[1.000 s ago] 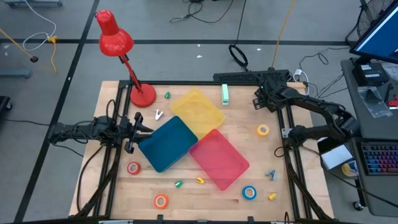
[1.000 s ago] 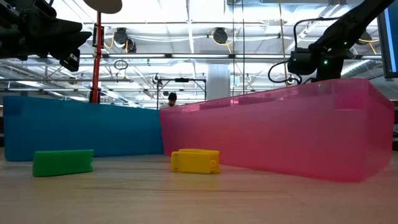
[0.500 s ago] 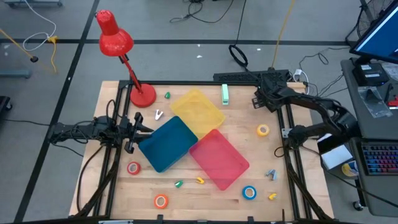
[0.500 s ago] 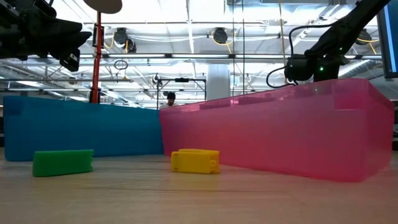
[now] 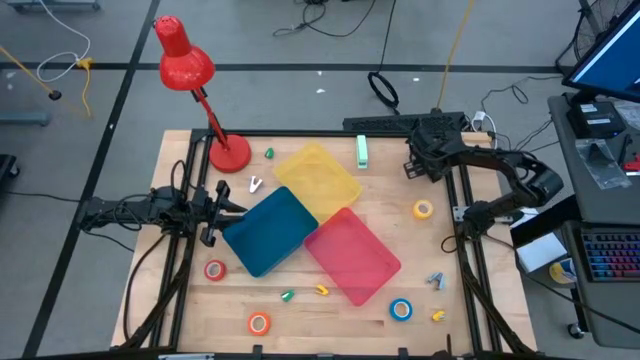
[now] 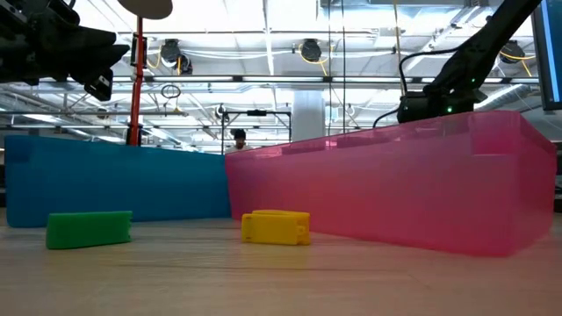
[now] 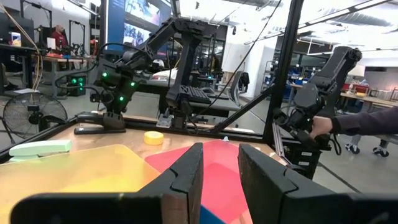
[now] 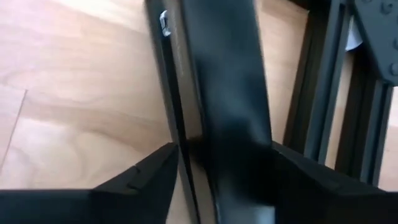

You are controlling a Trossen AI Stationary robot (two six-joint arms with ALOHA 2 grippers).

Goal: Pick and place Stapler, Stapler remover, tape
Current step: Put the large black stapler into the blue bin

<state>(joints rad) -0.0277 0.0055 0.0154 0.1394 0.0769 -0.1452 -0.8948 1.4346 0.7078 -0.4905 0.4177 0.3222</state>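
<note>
A black stapler [image 5: 378, 124] lies front to back beside the right frame rail, near the table's far right corner; it also shows in the left wrist view as the stapler [image 7: 99, 128]. My right gripper [image 5: 418, 152] slants down over its body. In its own view the right gripper [image 8: 224, 152] is open, one finger on each side of the stapler [image 8: 230, 81]. My left gripper [image 5: 214, 206] waits at the table's left, level and open with a narrow gap [image 7: 221, 171]. Tape rolls lie apart on the wood: yellow [image 5: 423, 209], blue [image 5: 401, 309], red [image 5: 215, 269]. Small stapler removers include a white one [image 5: 255, 185] and a blue one [image 5: 436, 280]. My right gripper straddles the black stapler from above, slanting down from the right, fingers across its length. The fingertips [image 8: 166, 163] stand close against its sides; whether they touch it I cannot tell. The stapler lies flat on the table.
Yellow [image 5: 318, 178], blue [image 5: 270, 230] and pink [image 5: 352, 255] trays fill the middle. A red lamp [image 5: 229, 150] stands far left, a mint-green stapler [image 5: 361, 150] by the yellow tray. Black frame rails [image 5: 465, 250] run along both sides. A person's hand [image 7: 323, 124] shows beyond the table.
My right gripper has gone down and a little toward the table's left, onto the black stapler near the far right corner, its arm folding lower. The stapler and everything else have stayed put.
</note>
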